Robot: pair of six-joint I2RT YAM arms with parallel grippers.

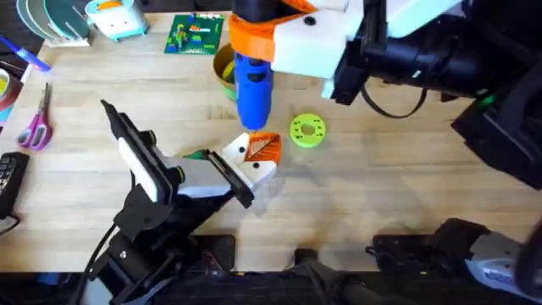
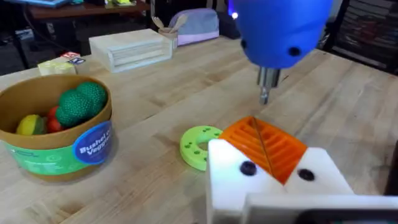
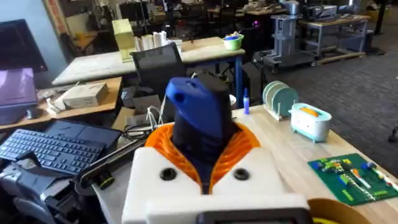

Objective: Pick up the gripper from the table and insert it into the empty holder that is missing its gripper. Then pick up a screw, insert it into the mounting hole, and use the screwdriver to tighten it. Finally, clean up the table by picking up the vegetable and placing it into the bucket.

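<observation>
My right gripper [image 1: 258,41] reaches in from the right, shut on the blue screwdriver [image 1: 252,83], which hangs tip down. In the right wrist view its orange pads clamp the handle [image 3: 199,118]. The metal tip [image 2: 267,87] hovers just above and beyond my left gripper [image 2: 264,144]. The left gripper is shut, its ribbed orange pads [image 1: 262,149] meeting in a seam between the two white mounts [image 2: 273,186], each with a dark screw head. The tan bucket [image 2: 59,146] holds green, yellow and red toys. A small dark-green vegetable [image 1: 196,155] peeks out beside the left arm.
A lime-green holed disc [image 1: 306,130] lies just right of the left gripper. Purple scissors [image 1: 35,127] lie at the far left. A green brick board [image 1: 196,34] sits at the back beside the bucket [image 1: 223,66]. A keyboard edge [image 1: 8,178] borders the left side.
</observation>
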